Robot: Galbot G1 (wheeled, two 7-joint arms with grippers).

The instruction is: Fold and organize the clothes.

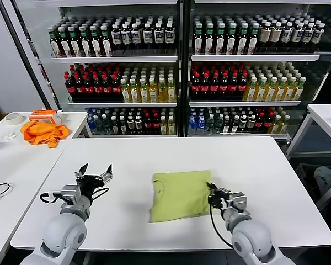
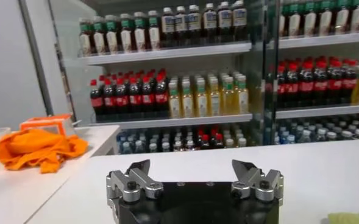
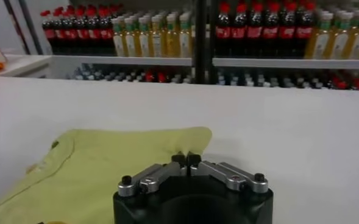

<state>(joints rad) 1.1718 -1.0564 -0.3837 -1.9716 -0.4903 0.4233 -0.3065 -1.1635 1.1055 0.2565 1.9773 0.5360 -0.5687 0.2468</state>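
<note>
right hand closed on edge of folded t-shirt, left hand wide, well apart

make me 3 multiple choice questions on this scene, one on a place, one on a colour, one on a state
1. Where does the folded T-shirt lie?
A. on the white table, between the two claws
B. on a drinks shelf
C. on the side table

2. What colour is the cloth on the side table?
A. blue
B. orange
C. black

3. How do the claws stand?
A. both open
B. both shut
C. left claw open, right claw shut at the shirt's edge

Answers:
1 A, the head view shows it in mid-table between the arms.
2 B, it is bright orange.
3 C, each wrist view shows it: left fingers spread, right fingertips meeting.
</note>
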